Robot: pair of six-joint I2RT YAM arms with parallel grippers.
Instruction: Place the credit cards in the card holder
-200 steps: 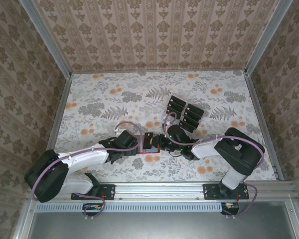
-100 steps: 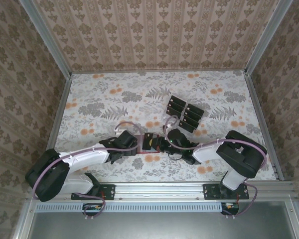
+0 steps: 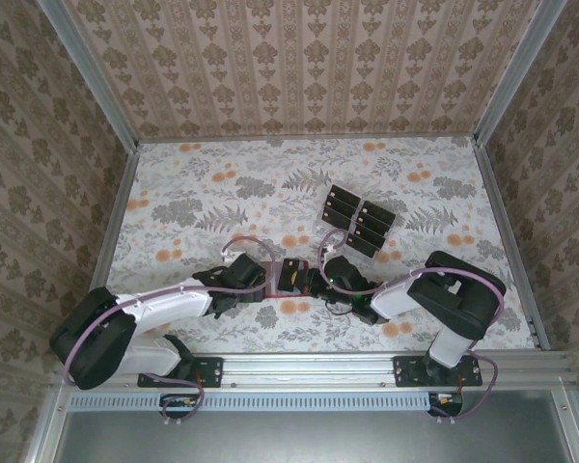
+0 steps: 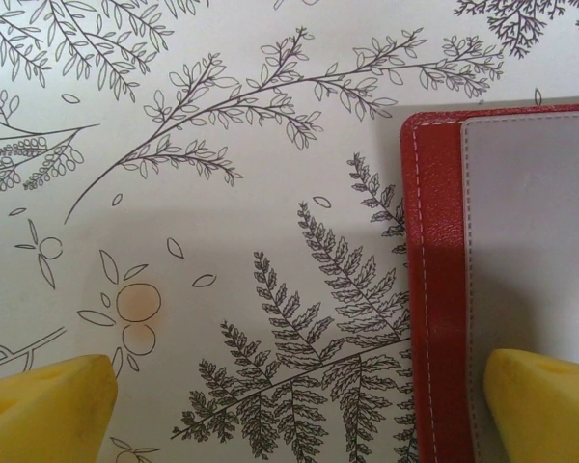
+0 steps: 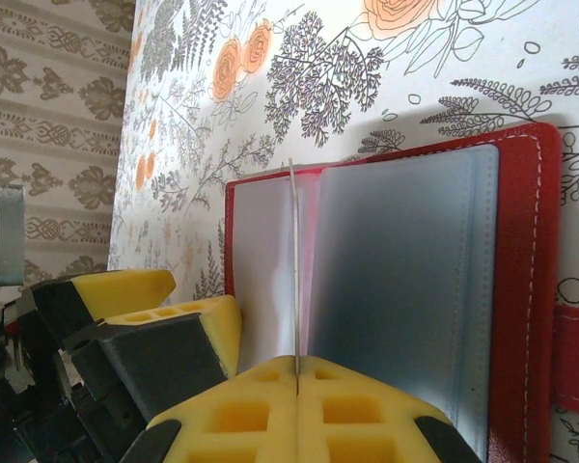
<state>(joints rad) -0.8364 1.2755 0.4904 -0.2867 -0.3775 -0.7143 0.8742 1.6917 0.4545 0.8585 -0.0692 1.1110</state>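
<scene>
My main worry is the insertion. The right gripper (image 5: 296,371) is clamped fully closed on a thin sheet (image 5: 292,260) that stands edge-on to its wrist camera. I judge it to be one of the credit cards (image 3: 357,220), but I cannot tell that apart from a loose leaf of the holder. If I drive it in off-line, its edge could catch on the lip of a pocket and buckle, or ride over the top. The card holder (image 5: 396,280) could also skate across the table (image 3: 193,193), because nothing clearly pins it. The left gripper (image 4: 294,410) is spread as wide as it goes and grips nothing. One fingertip (image 4: 545,405) hangs over the holder's left flap and the other over bare cloth, and I cannot tell whether either is pressing down. The holder lies open close to the near edge of the table, about midway along it, between the two grippers. It has a red stitched border, pale grey lining and glossy clear pockets. The remaining cards lie in two dark rows farther back, right of centre.
</scene>
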